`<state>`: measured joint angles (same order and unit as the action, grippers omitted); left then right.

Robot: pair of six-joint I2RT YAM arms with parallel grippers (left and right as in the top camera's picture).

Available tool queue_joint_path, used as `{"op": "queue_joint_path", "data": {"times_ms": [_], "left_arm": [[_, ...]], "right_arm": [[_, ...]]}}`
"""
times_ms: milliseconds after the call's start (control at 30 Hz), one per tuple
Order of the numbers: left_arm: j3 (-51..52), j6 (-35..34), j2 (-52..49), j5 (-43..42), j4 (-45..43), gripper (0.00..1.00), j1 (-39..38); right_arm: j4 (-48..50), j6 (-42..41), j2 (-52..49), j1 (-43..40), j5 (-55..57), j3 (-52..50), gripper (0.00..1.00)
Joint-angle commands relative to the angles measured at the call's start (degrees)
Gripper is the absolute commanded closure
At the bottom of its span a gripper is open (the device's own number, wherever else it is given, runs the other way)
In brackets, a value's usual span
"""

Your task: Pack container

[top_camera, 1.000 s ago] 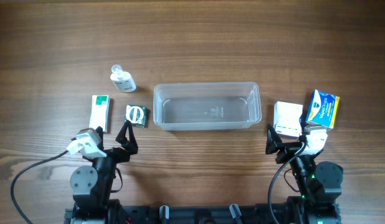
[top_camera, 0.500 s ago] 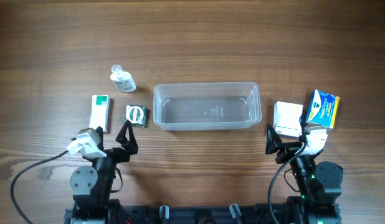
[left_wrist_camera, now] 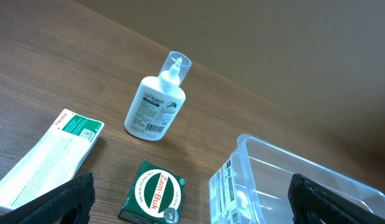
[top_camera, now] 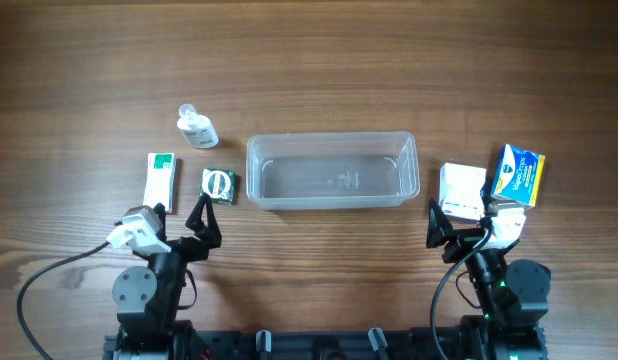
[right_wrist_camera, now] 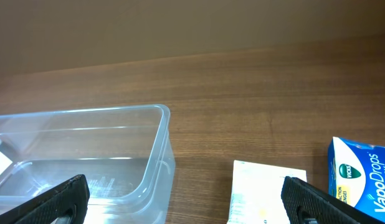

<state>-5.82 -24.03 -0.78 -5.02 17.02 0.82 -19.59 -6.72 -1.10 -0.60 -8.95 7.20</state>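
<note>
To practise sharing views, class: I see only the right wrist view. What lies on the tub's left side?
Observer: A small Zam-Buk pack lies just left of the tub, not touching it.
Operator: Anything further left?
Observer: A green-and-white box, lying flat beside that pack.
Operator: And further from the arms?
Observer: A white bottle lies on its side, cap pointing away from the tub.

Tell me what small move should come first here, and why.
Probably move the open left hand forward and down onto the green Zam-Buk pack lying just ahead of it. The container is empty, the hand holds nothing, and that pack sits right beside the container.
</note>
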Motion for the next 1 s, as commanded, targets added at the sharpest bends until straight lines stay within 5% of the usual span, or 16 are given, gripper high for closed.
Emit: {"op": "queue_joint_path", "data": {"times_ms": [0, 200, 367, 467, 567, 767, 967], "left_arm": [[0.6, 1.1, 0.5, 0.6, -0.3, 0.0, 0.3], [0.6, 1.1, 0.5, 0.6, -0.3, 0.0, 0.3], [0.6, 1.2, 0.5, 0.6, -0.3, 0.0, 0.3], [0.6, 1.1, 0.5, 0.6, -0.3, 0.0, 0.3], [0.6, 1.2, 0.5, 0.6, -0.3, 0.0, 0.3], [0.6, 1.1, 0.5, 0.6, -0.3, 0.0, 0.3], [0.6, 1.2, 0.5, 0.6, -0.3, 0.0, 0.3]], "right_arm": [[0.3, 0.7, 0.7, -0.2, 0.1, -0.3, 0.0], [0.9, 0.2, 0.7, -0.2, -0.2, -0.3, 0.0], [2.8, -20.2, 0.7, -0.2, -4.1, -0.1, 0.0], [10.1, -22.3, 0.6, -0.2, -16.4, 3.9, 0.0], [10.2, -16.7, -2.5, -0.2, -12.9, 14.6, 0.0], [-14.8, -2.8, -27.1, -0.2, 2.4, 44.1, 0.0], [-34.2, 0.7, -54.4, -0.2, 9.8, 58.8, 0.0]]}}
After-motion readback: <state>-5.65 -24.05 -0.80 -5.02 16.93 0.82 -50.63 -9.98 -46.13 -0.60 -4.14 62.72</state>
